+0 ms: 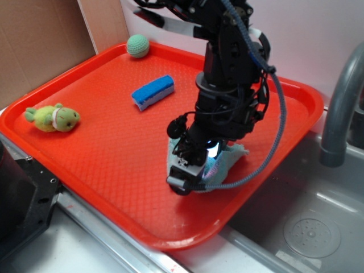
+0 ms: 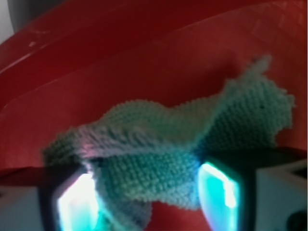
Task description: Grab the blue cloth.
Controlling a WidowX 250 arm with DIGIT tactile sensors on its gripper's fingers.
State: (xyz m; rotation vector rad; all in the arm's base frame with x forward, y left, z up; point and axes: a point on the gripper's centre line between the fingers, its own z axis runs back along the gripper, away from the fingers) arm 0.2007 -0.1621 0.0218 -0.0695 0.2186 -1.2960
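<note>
The blue cloth (image 1: 232, 161) is a pale aqua knit rag, bunched up near the right edge of the red tray (image 1: 108, 142). My gripper (image 1: 190, 175) reaches down onto its left part and hides much of it. In the wrist view the cloth (image 2: 183, 139) is gathered into folds and fills the gap between my two glowing pads (image 2: 219, 192), touching both. My gripper (image 2: 149, 197) is shut on the cloth, and red tray shows just below the hanging fold.
A bright blue sponge block (image 1: 153, 92) lies mid-tray. A green plush toy (image 1: 54, 118) sits at the tray's left edge and a teal crocheted ball (image 1: 137, 45) at its far corner. A steel sink (image 1: 318, 227) and grey faucet (image 1: 341, 102) are to the right.
</note>
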